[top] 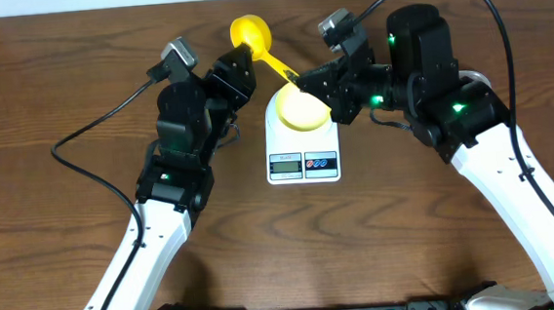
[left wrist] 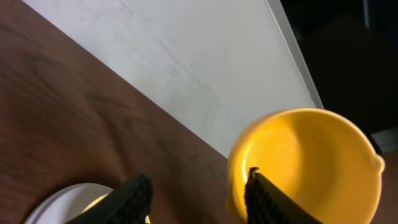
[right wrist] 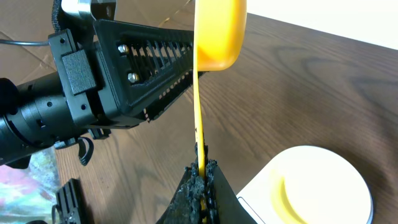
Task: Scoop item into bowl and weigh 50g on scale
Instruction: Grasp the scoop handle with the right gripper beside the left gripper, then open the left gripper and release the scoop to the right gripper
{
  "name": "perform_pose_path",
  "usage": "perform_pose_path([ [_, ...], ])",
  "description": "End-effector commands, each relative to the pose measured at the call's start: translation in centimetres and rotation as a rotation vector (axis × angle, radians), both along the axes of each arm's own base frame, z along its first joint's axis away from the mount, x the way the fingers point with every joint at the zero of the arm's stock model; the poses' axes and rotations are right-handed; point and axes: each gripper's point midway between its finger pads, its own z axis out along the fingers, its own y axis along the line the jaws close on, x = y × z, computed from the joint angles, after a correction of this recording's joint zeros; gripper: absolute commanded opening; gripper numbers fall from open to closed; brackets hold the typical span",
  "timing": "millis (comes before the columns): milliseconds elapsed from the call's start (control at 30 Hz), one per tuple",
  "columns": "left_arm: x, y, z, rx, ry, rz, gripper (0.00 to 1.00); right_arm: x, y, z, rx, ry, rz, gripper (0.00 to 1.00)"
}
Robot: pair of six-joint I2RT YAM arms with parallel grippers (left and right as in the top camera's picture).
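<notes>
The white scale stands mid-table with the pale yellow bowl on it. My right gripper is shut on the handle of a bright yellow scoop, whose cup is held behind and left of the scale. In the right wrist view the fingers pinch the handle, with the cup above and the scale and bowl at lower right. My left gripper is open beside the scoop cup; its fingers straddle one wall of the empty-looking cup. No beans are in view.
The left arm's body lies close to the left of the scoop. A white wall strip borders the table's far edge. Cables trail from both arms over the wood table.
</notes>
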Motion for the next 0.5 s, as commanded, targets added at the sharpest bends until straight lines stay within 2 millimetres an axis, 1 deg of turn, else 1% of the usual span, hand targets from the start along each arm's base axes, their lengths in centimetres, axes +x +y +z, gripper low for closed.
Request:
perform_pose_path([
  [0,0.1,0.0,0.8,0.016,-0.025,-0.007,0.47,-0.3,0.1,0.8,0.003,-0.026,0.02,0.01],
  [133,0.0,-0.4,0.9,-0.003,-0.02,-0.028,0.47,-0.9,0.2,0.3,0.0,0.006,0.039,0.01],
  [333,-0.7,-1.9,1.1,-0.021,-0.021,-0.123,0.47,-1.1,0.1,0.0,-0.01,0.014,0.044,0.01],
  [367,-0.8,-2.0,1.1,-0.023,-0.021,-0.134,0.46,-1.1,0.1,0.0,-0.01,0.014,0.044,0.01],
  [433,-0.9,-2.2,1.1,-0.025,-0.02,-0.144,0.4,-1.2,0.1,0.0,-0.011,0.017,0.044,0.01],
  [467,-0.9,-2.2,1.1,-0.025,-0.02,-0.143,0.39,-1.2,0.1,-0.1,-0.012,0.019,0.044,0.01],
])
